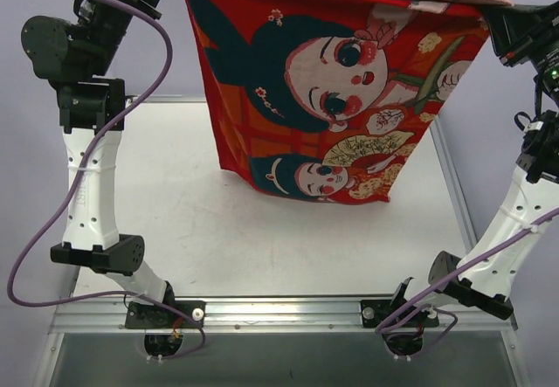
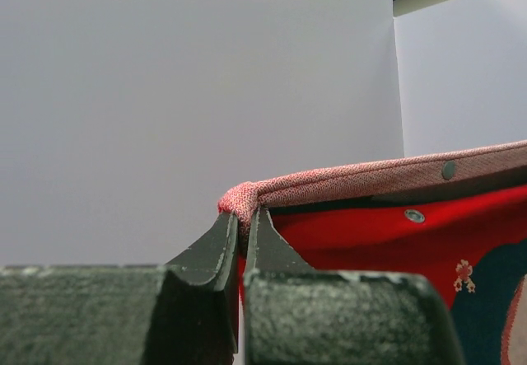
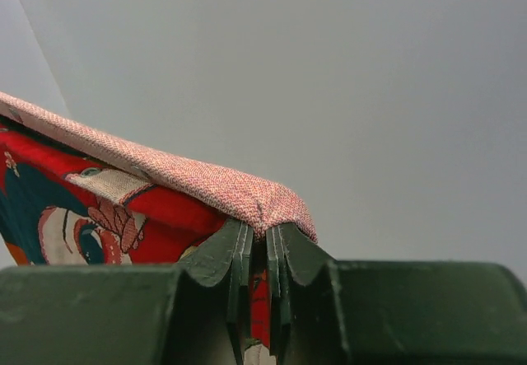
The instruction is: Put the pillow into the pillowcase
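The red pillowcase [image 1: 332, 81], printed with two dark-haired cartoon children and a fan, hangs spread in the air over the far half of the table. Its lower edge hangs above the tabletop. My left gripper [image 2: 243, 225] is shut on its upper left corner, where the pink woven hem [image 2: 362, 182] bunches between the fingers. On the upper right corner my right gripper [image 3: 262, 241] is shut as well, with the hem [image 3: 222, 188] folded over its fingertips. In the top view the right gripper [image 1: 502, 16] shows at the cloth's corner. The pillow is out of view.
The white table [image 1: 175, 212] lies below the cloth, with a metal rail [image 1: 279, 313] along its near edge between the arm bases. A purple cable [image 1: 131, 99] loops beside the left arm. Grey walls stand behind.
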You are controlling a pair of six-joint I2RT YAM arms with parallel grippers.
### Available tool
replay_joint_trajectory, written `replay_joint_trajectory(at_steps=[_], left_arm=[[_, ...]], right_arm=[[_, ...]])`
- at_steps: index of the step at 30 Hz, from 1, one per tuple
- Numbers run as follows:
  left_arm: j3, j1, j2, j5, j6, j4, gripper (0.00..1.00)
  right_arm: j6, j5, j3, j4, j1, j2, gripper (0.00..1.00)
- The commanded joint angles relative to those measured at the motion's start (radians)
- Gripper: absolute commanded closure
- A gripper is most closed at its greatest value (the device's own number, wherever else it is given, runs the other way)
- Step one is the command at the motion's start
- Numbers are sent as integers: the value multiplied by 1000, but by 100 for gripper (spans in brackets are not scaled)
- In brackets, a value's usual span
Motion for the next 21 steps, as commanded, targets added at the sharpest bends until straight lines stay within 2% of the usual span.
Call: replay_joint_trajectory(at_steps=[1,6,10,14,21], left_arm=[[-48,82,-120,-237,100,132,100],[-211,83,-292,-322,241,145,100],[-295,83,-386,-324,269,140,100],[-231,83,-410,-355,298,91,100],[-76,83,-337,-372,315,33,100]], right_arm=[[-98,221,-78,159,-41,-92,100],[-216,189,-193,148,-41,-250,100],[-298,187,-267,139,-42,-358,100],[-338,245,-272,126,-44,-432,100],[-271,233,-220,131,-45,-384,100]])
